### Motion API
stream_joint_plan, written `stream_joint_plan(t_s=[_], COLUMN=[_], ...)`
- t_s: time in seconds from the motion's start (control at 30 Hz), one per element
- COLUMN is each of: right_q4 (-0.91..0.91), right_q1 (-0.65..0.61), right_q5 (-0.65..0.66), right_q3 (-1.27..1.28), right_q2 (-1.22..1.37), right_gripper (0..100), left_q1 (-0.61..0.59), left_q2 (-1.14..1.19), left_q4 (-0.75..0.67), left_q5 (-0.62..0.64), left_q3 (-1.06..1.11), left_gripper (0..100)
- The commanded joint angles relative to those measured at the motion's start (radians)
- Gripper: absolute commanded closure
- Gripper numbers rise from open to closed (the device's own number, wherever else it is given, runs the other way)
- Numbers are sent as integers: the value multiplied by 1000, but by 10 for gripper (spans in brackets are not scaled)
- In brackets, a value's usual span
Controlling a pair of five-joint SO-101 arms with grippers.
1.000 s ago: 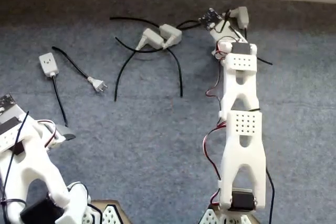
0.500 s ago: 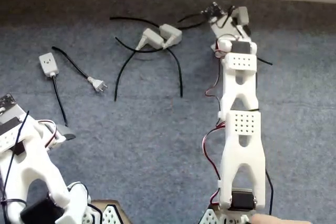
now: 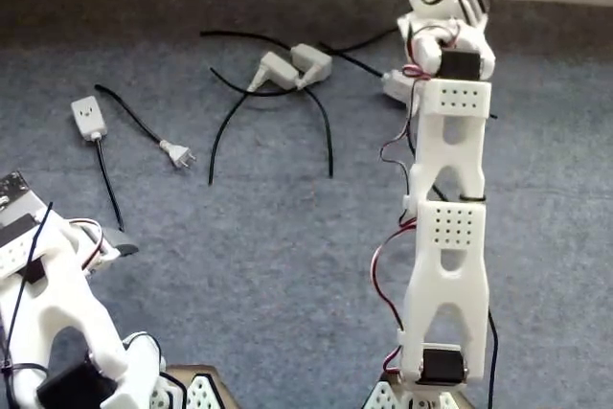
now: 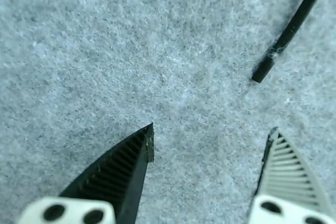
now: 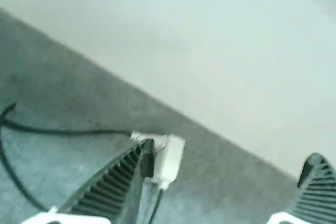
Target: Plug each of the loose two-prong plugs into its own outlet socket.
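Your right gripper [image 5: 231,182], fingers wide, sits at the far edge of the carpet [image 5: 42,103] by the wall [image 5: 210,24]; a white socket [image 5: 169,160], perhaps, lies close. Left gripper [image 4: 211,132] wide over bare carpet, cord [image 4: 286,35] near.

Left gripper [image 4: 207,148] agape over grey carpet [image 4: 105,51] — black cable end [image 4: 262,71] nearby.

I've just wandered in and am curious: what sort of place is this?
Probably a small robotics test bench: two white plastic robot arms stand on grey carpet-like matting, with a white outlet socket and black-corded two-prong plug laid out.
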Motion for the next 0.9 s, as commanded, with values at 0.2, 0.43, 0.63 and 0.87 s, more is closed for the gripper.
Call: stream_joint_plan(t_s=[0.2,0.43,0.63,0.87], right_q4=[119,587,731,731], right_q1=[8,-18,-24,-8], right_q5=[-14,-15,-160,-506], right_q3=[-131,-131,-130,-127], right_q2=[-437,-742,-900,-992], right_gripper=[594,594,601,717], left_q1=[24,24,22,28], left_q2=[-10,-10,-10,-10], left_q4=[-14,-14,-14,-14], left_q5=[5,5,5,5], left_q3=[-5,-5,-4,-7], left_gripper=[670,670,670,670])
